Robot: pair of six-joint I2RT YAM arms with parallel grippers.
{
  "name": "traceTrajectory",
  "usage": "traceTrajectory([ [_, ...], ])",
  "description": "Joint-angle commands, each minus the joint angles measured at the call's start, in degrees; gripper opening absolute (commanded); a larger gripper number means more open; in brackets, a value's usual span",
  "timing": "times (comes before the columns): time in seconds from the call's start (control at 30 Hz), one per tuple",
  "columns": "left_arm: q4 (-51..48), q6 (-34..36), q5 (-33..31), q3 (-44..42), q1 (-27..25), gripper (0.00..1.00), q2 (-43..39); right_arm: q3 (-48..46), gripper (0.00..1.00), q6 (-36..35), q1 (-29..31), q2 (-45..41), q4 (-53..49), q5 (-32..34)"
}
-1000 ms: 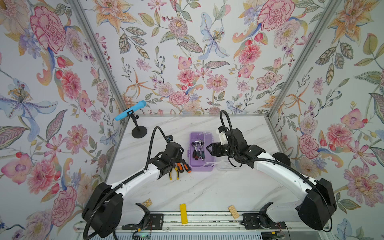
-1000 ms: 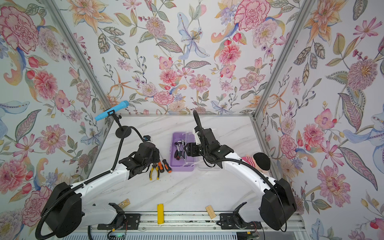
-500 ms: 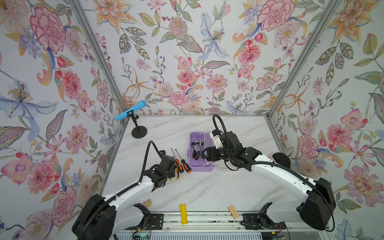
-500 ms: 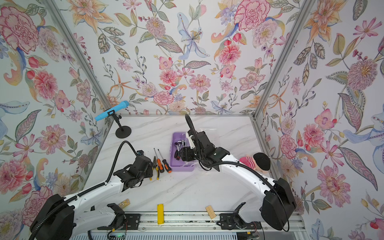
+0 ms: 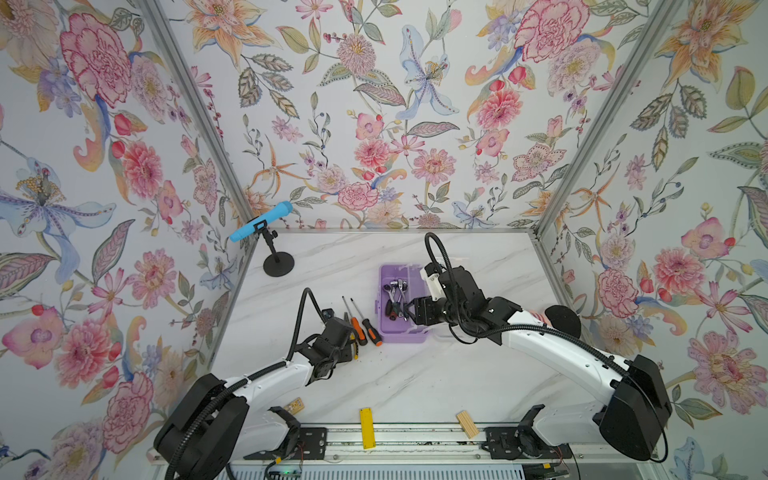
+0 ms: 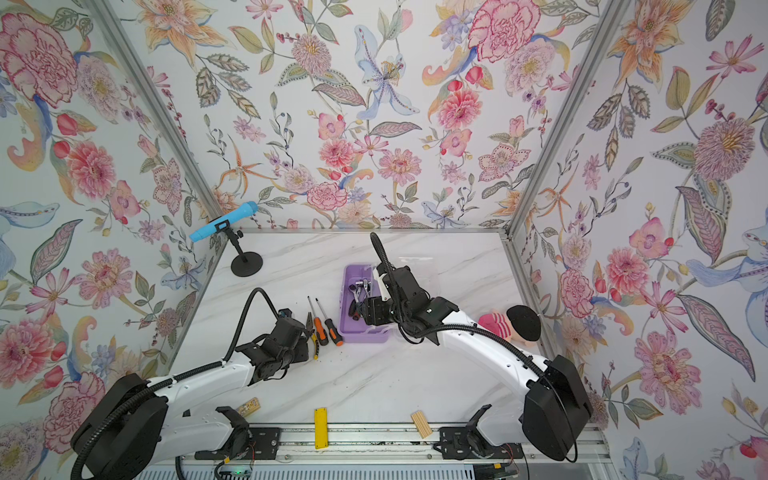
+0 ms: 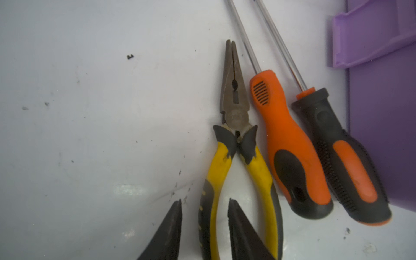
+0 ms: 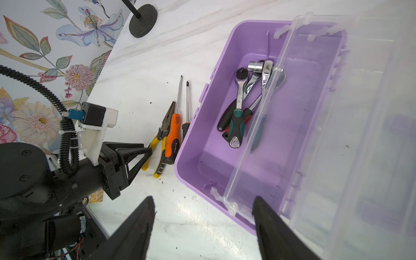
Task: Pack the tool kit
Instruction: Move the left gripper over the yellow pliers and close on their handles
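The lilac tool kit case (image 5: pixel 401 332) (image 6: pixel 365 334) (image 8: pixel 209 157) lies open mid-table, its clear lid (image 8: pixel 337 135) swung to the right. Ratchets and a socket (image 8: pixel 240 90) (image 5: pixel 395 295) lie inside. Left of it lie the yellow-handled pliers (image 7: pixel 234 112) (image 8: pixel 170 112) (image 6: pixel 309 322) and two orange-black screwdrivers (image 7: pixel 290 146) (image 7: pixel 342 157) (image 5: pixel 355 324) (image 5: pixel 372 330). My left gripper (image 7: pixel 204 200) (image 5: pixel 351 340) is low on the table, open, its fingers astride one pliers handle with gaps showing. My right gripper (image 8: pixel 202 198) (image 5: pixel 409 309) hangs open and empty over the case's near corner.
A blue microphone (image 5: pixel 259 224) on a black stand is at the back left. A flat yellow bar (image 5: pixel 366 422), a wooden block (image 5: pixel 467 424) and a small card (image 5: pixel 294 404) lie along the front edge. A pink striped plush with a black ball (image 5: pixel 561 320) sits right.
My left gripper drew back toward the front and came down onto the pliers handle with narrower jaws. The right gripper shifted left over the case.
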Motion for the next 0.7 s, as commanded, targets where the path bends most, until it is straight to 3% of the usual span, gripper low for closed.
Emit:
traceTrajectory([
  [0.0, 1.45, -0.75, -0.18, -1.24, -0.26, 0.34, 1.19, -0.87, 0.7, 0.69, 0.13, 0.36, 0.73, 1.14],
  [0.4, 2.41, -0.46, -1.59, -1.26, -0.26, 0.21, 4.31, -2.28, 0.7, 1.39, -0.86, 0.01, 1.65, 1.16],
  [0.67, -1.68, -0.14, -3.85, -0.11, -0.26, 0.0, 0.88, -2.57, 0.7, 1.67, -1.25, -0.96, 1.87, 0.97],
])
